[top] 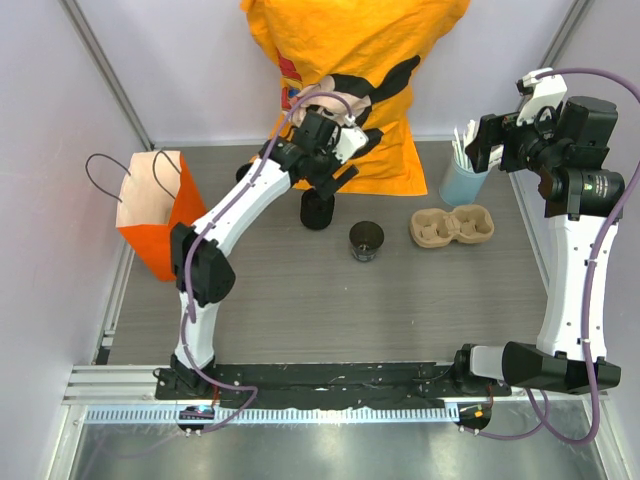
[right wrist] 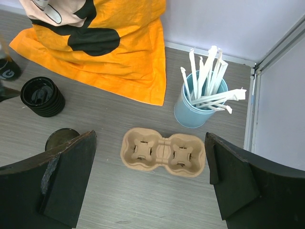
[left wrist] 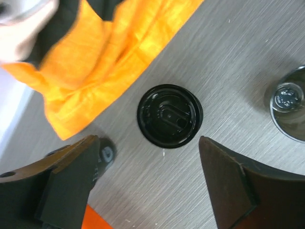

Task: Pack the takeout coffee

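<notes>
My left gripper (left wrist: 148, 160) is open and empty, its fingers wide apart. It hovers over a short black stack of lids (left wrist: 169, 115) (top: 317, 210), which stands on the table in front of the orange cloth. The stack's ribbed side shows in the right wrist view (right wrist: 43, 97). An open black cup with white print (top: 366, 241) stands just right of the stack. The takeout coffee is hidden or out of view. The orange paper bag (top: 155, 212) stands open at the far left. My right gripper (right wrist: 150, 143) is open and empty, high above the cardboard cup carrier (right wrist: 163, 151).
A blue tin of wrapped straws (right wrist: 198, 107) stands behind the carrier (top: 452, 226). An orange printed cloth (top: 350, 80) hangs down onto the back of the table. A small dark thing with a white mark (left wrist: 106, 153) sits beside my left finger, mostly hidden.
</notes>
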{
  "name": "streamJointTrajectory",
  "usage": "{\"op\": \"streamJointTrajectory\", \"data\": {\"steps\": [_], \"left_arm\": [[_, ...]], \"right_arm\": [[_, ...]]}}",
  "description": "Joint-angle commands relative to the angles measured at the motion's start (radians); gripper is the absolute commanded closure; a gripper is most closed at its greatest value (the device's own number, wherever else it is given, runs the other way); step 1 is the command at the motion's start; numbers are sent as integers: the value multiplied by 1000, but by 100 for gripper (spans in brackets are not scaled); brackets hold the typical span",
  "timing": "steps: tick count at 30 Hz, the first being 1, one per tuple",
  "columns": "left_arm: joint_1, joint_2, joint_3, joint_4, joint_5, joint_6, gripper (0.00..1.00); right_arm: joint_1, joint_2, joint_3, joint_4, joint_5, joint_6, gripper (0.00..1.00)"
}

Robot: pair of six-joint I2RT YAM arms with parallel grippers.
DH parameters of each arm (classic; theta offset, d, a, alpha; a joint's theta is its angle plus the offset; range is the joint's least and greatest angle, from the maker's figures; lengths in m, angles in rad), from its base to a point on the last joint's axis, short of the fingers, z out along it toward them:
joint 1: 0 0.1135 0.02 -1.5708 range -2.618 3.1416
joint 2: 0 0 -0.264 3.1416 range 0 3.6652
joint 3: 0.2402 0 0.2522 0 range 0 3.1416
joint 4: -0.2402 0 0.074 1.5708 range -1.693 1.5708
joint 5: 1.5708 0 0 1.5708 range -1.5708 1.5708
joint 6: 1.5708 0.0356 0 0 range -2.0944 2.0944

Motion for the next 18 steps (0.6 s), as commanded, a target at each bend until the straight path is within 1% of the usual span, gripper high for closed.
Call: {"op": "streamJointTrajectory", "data": {"steps": [1, 3, 5, 9, 15, 18], "left_arm": [[-3, 105, 55, -61, 84, -25, 14], [0, 130, 78, -81, 104, -29, 19], [2, 156, 106, -106, 136, -39, 21], [2, 194, 145, -153, 150, -61, 27], [2, 200, 124, -154, 141, -75, 36], [2, 205, 115, -147, 139, -76, 36]], "right_arm": [[-5, -3, 31, 26, -10, 6, 0], [-5, -6, 27, 26, -9, 6, 0], [-5, -9, 25, 26, -7, 6, 0], [-4, -9, 20, 24, -7, 6, 0], [-4, -7, 17, 26, -13, 7, 0], [-5, -10, 16, 26, -15, 9, 0]]}}
